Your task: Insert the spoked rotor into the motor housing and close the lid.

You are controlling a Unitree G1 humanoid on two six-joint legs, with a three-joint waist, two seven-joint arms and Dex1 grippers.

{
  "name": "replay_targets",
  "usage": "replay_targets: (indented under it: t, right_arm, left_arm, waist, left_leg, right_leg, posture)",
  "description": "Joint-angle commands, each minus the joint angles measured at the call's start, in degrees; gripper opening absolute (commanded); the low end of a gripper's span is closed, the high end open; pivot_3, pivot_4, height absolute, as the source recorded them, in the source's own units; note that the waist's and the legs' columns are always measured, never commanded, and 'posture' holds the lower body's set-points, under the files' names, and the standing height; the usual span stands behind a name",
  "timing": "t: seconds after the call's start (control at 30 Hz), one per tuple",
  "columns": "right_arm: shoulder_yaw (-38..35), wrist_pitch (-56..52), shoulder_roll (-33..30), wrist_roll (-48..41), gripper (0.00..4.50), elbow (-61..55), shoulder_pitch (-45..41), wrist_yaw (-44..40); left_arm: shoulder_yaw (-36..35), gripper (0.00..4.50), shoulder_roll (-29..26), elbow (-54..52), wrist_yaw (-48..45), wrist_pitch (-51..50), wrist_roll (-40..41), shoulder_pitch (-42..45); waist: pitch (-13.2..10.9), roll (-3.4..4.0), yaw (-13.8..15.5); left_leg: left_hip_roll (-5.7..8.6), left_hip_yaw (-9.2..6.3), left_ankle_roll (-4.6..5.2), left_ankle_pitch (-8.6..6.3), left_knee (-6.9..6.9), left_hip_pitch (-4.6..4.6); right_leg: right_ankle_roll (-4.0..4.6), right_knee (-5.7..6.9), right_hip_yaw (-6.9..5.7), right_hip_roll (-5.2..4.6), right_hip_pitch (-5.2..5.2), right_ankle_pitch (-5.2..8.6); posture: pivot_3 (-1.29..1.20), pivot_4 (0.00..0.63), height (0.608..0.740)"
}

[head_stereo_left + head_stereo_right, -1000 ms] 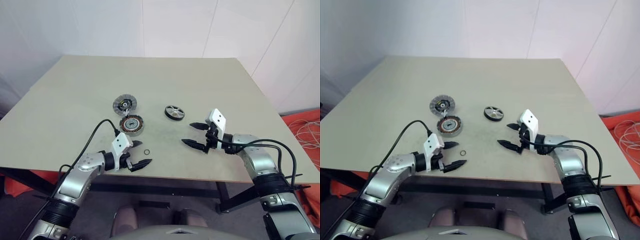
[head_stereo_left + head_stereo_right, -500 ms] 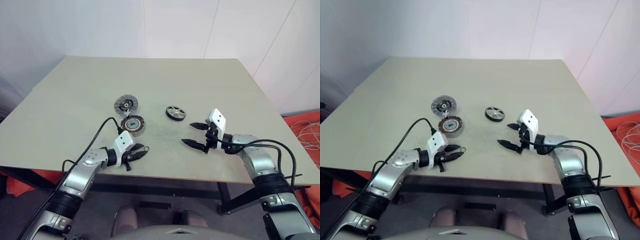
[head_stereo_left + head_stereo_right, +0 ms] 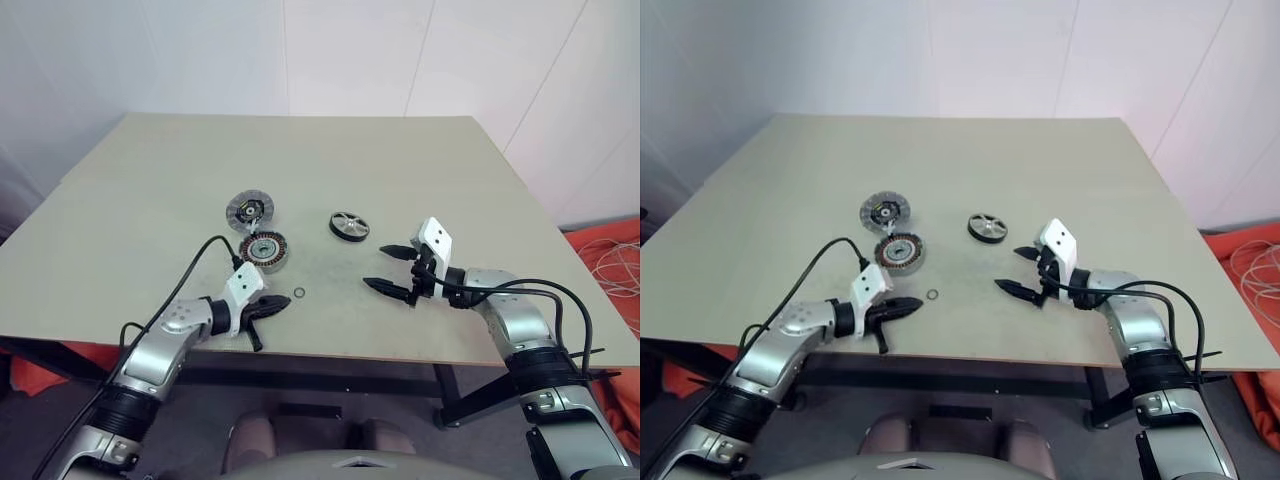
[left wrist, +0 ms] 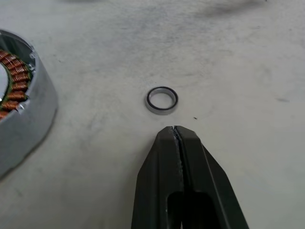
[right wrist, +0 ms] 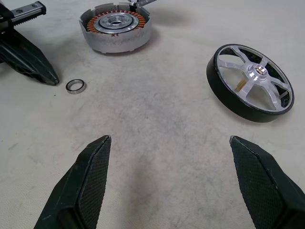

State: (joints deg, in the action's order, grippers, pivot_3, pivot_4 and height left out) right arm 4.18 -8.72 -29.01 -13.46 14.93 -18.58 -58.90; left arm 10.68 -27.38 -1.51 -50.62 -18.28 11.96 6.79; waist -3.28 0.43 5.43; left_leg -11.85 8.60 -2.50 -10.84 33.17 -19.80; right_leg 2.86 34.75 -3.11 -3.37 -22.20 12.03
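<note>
Table (image 3: 420, 160), head view. Count: 1 rotor, 1 housing, 1 lid, 1 small ring, 2 grippers.

Rotor (image 3: 349, 225): black rim, silver spokes, lying flat near table centre, on its own. Approx 3 o'clock from lid, 1–2 o'clock from housing, well apart from both. Also seen in R wrist view (image 5: 251, 82), spokes up, nothing touching it.

Housing (image 3: 263, 248): copper windings up, open, hub in middle. Sits at 5 o'clock of lid, just beside it; can't tell if the two touch.

Lid (image 3: 250, 209): flat on table, off the housing, at 11 o'clock of it.

Small ring (image 3: 299, 293): loose on table, 4–5 o'clock from housing, near it. In L wrist view (image 4: 161, 99) it lies just past the fingertips, clear gap, not touched.

L gripper (image 3: 276, 303): fingers pressed together, holding nothing, tip pointing toward ring from its 8 o'clock side, low over table near front edge.

R gripper (image 3: 393, 270): fingers spread wide, empty, at 5 o'clock of rotor, apart from it. R wrist view: both fingers (image 5: 88, 179) either side of bare tabletop, rotor ahead between and beyond them toward one side.
</note>
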Motion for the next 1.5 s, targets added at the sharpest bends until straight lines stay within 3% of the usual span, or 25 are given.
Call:
replay_targets:
  t: [0.03,0.53,0.9,1.03,1.37,1.5]
  right_arm:
    - [-0.9,0.8,-0.2,-0.9,4.50,-1.8,-0.5,-0.4]
    - [-0.8,0.9,0.5,-0.9,4.50,-2.2,0.1,0.1]
    - [-0.8,1.1,0.5,-0.7,4.50,-1.7,-0.5,0.0]
    - [-0.8,1.1,0.5,-0.6,4.50,-1.7,-0.5,0.1]
    - [-0.8,1.8,1.0,-0.5,4.50,-1.5,-0.3,0.8]
    - [-0.6,1.8,1.3,-0.5,4.50,-2.6,0.3,1.3]
  left_arm:
    - [-3.0,0.02,-1.2,-3.3,-0.3,-1.8,2.8,-0.8]
    - [-11.2,0.02,-7.3,-8.5,-1.1,-8.6,10.2,-2.8]
    - [-6.4,0.02,-5.5,-8.4,2.2,-9.4,6.9,-0.4]
    - [-4.5,0.88,-5.1,-9.2,-0.3,-10.7,8.5,1.5]
    - [-0.8,4.26,-0.9,-4.1,-0.2,-8.0,6.0,7.5]
    - [0.2,4.42,1.6,1.8,0.7,-2.5,3.5,9.1]
  waist:
    - [0.0,0.00,0.0]
    - [0.0,0.00,0.0]
    - [0.0,0.00,0.0]
    - [0.0,0.00,0.0]
    - [0.0,0.00,-0.1]
    - [0.0,0.01,0.0]
  left_leg:
    - [0.00,0.00,0.00,0.00,0.00,0.00]
    - [0.00,0.00,0.00,0.00,0.00,0.00]
    - [0.00,0.00,0.00,0.00,0.00,0.00]
    - [0.00,0.00,0.00,0.00,0.00,0.00]
    - [0.00,0.00,0.00,0.00,0.00,-0.06]
    - [0.00,0.01,0.00,0.00,0.00,-0.09]
  right_leg:
    - [0.00,0.00,0.00,0.00,0.00,0.00]
    - [-0.01,0.00,0.00,0.01,-0.03,0.00]
    - [-0.01,0.00,0.00,0.01,-0.02,0.01]
    - [-0.01,0.00,0.00,0.01,-0.03,0.01]
    - [0.00,0.00,0.00,0.02,-0.05,0.00]
    - [0.00,-0.01,0.00,0.01,-0.05,0.00]
  posture:
    - [0.00,0.000,0.740]
    - [0.00,0.000,0.740]
    - [0.00,0.000,0.740]
    - [0.00,0.000,0.740]
    - [0.00,0.000,0.740]
    - [0.00,0.000,0.740]
